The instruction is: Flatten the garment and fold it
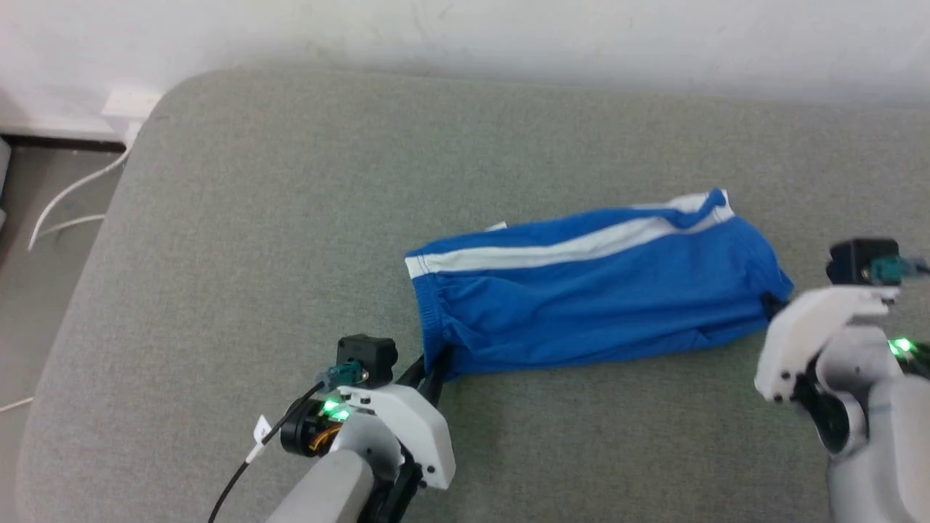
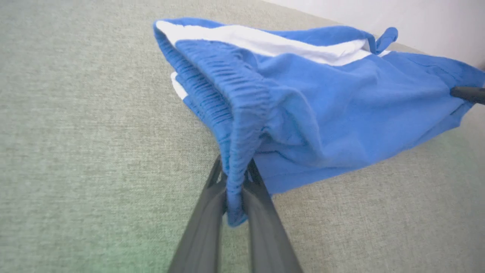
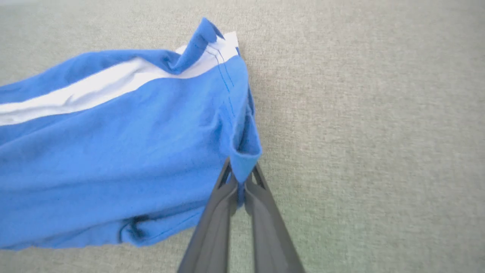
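– Blue shorts (image 1: 596, 290) are lying where?
– Stretching across the grey cushion (image 1: 290, 218): left gripper (image 2: 235, 165) is pinching the elastic waistband (image 2: 242, 106), right gripper (image 3: 242, 167) is clamping the leg hem (image 3: 244, 151).

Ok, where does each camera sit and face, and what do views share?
Head view: on the head, looking forward and down at the shorts on the grey cushion; left gripper lower left, right gripper at the right.
Left wrist view: looks along its own fingers, shut on the waistband corner.
Right wrist view: looks along its own fingers, shut on the hem corner.
Shared: the shorts; the left wrist view also catches the right gripper's tip.
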You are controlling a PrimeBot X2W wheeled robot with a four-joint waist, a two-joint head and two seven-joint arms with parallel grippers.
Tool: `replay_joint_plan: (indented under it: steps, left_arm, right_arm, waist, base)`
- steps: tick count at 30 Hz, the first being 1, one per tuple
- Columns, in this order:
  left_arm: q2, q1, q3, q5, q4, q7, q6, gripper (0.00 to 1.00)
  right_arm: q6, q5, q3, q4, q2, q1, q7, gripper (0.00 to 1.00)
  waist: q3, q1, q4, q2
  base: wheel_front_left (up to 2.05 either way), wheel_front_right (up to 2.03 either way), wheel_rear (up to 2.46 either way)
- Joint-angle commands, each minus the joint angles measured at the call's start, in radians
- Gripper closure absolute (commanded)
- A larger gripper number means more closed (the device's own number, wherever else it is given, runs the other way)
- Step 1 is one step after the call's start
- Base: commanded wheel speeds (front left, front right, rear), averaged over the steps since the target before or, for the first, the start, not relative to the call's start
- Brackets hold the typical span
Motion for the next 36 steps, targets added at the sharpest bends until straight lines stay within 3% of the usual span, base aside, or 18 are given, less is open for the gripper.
replay_joint_plan:
  steps: [1,8,11,16,17,18,19,20,21,28,36]
  left_arm:
    - [0.021,0.027,-0.002,-0.007,-0.033,0.019,0.0,1.0]
    - [0.098,0.107,-0.015,-0.023,-0.168,0.131,0.012,1.0]
    - [0.128,0.149,-0.026,-0.035,-0.208,0.185,0.016,1.0]
    - [0.151,0.203,-0.034,-0.053,-0.231,0.231,0.028,1.0]
    - [0.151,0.21,-0.034,-0.058,-0.231,0.234,0.03,1.0]
    - [0.149,0.216,-0.035,-0.063,-0.23,0.235,0.03,0.67]
    - [0.146,0.221,-0.036,-0.068,-0.229,0.235,0.026,0.15]
    - [0.146,0.221,-0.036,-0.068,-0.229,0.235,0.026,0.15]
    - [0.141,0.225,-0.036,-0.078,-0.229,0.232,0.02,0.0]
    - [0.131,0.244,-0.004,-0.096,-0.241,0.15,0.018,0.0]
    - [0.159,0.22,0.073,-0.026,-0.287,-0.121,0.024,0.0]
  right_arm:
    - [-0.002,0.032,0.006,-0.094,-0.003,0.082,0.016,1.0]
    - [-0.002,0.129,0.013,-0.349,-0.003,0.333,0.079,1.0]
    - [-0.002,0.168,0.01,-0.352,-0.003,0.411,0.066,1.0]
    - [-0.002,0.204,0.019,-0.255,-0.003,0.463,0.0,1.0]
    - [-0.002,0.206,0.021,-0.233,-0.003,0.462,-0.018,0.95]
    - [-0.002,0.206,0.028,-0.211,-0.003,0.462,-0.033,0.67]
    - [-0.002,0.209,0.034,-0.191,-0.003,0.461,-0.043,0.24]
    - [-0.002,0.209,0.034,-0.191,-0.003,0.461,-0.043,0.24]
    - [-0.002,0.216,0.039,-0.177,-0.003,0.46,-0.055,0.0]
    - [-0.002,0.232,0.026,-0.168,-0.003,0.453,-0.177,0.0]
    - [-0.002,0.22,-0.019,-0.206,-0.003,0.41,-0.347,0.0]
  waist:
    - [-0.04,-0.0001,-0.021,0.0]
    - [-0.06,-0.0001,-0.059,0.0]
    - [-0.059,-0.0001,-0.069,0.0]
    - [-0.062,-0.0001,-0.081,0.0]
    - [-0.063,-0.0001,-0.082,0.0]
    - [-0.065,-0.0001,-0.082,0.0]
    - [-0.068,-0.0001,-0.082,0.0]
    - [-0.068,-0.0001,-0.082,0.0]
    - [-0.072,-0.0001,-0.082,0.0]
    - [-0.103,-0.0001,-0.072,0.0]
    - [-0.112,-0.0001,-0.061,0.0]
  base:
    - [0.0,0.0,0.0]
    - [0.0,0.0,0.0]
    - [0.0,0.0,0.0]
    - [0.0,0.0,0.0]
    - [0.0,0.0,0.0]
    - [0.0,0.0,0.0]
    - [0.0,0.0,0.0]
    - [0.0,0.0,0.0]
    - [0.0,0.0,0.0]
    - [0.0,0.0,0.0]
    - [0.0,0.0,0.0]
